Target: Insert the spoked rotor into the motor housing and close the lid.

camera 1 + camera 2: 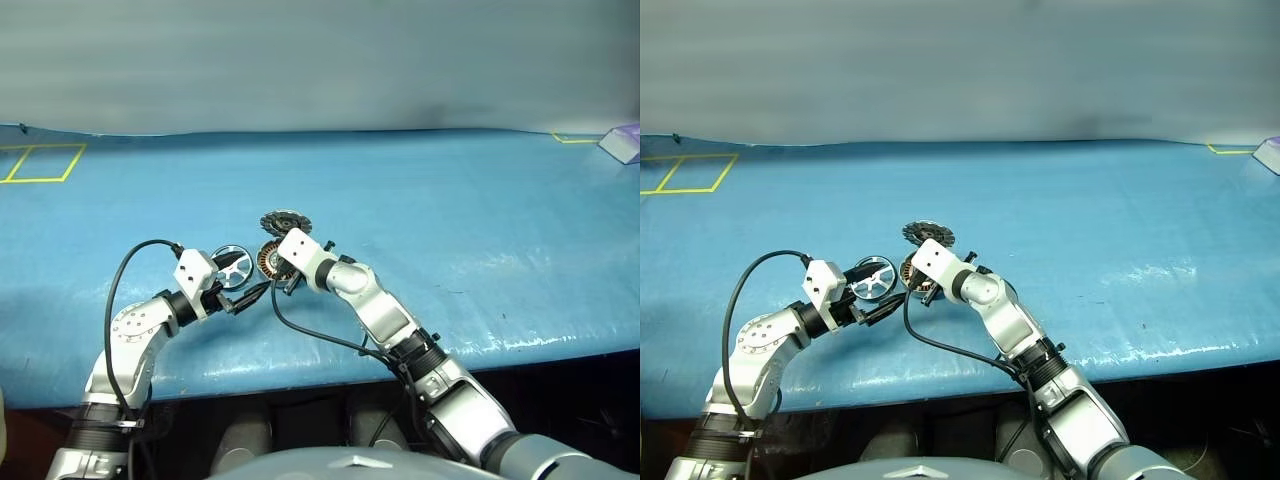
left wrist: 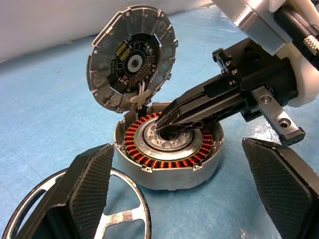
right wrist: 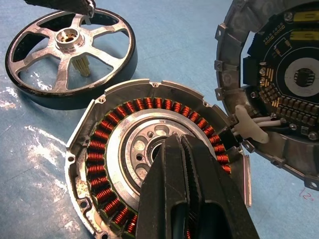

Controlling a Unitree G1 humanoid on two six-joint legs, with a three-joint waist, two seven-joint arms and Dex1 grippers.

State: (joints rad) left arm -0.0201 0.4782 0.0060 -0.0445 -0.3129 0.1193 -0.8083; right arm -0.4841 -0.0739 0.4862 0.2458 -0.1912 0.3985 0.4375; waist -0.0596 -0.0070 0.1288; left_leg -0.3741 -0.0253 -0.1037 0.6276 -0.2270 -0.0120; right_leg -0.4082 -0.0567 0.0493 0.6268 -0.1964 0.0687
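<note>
Head views: the left gripper, fingers spread apart, flanks the shiny silver spoked rotor lying on the blue tabletop; the right gripper, fingers pressed together, points at the round copper-wound motor housing. Left wrist view: the housing sits ahead of the spread fingers, the closed right tips at its hub, and the grey finned lid stands tilted open behind. Right wrist view: the rotor lies just beside the housing, empty.
</note>
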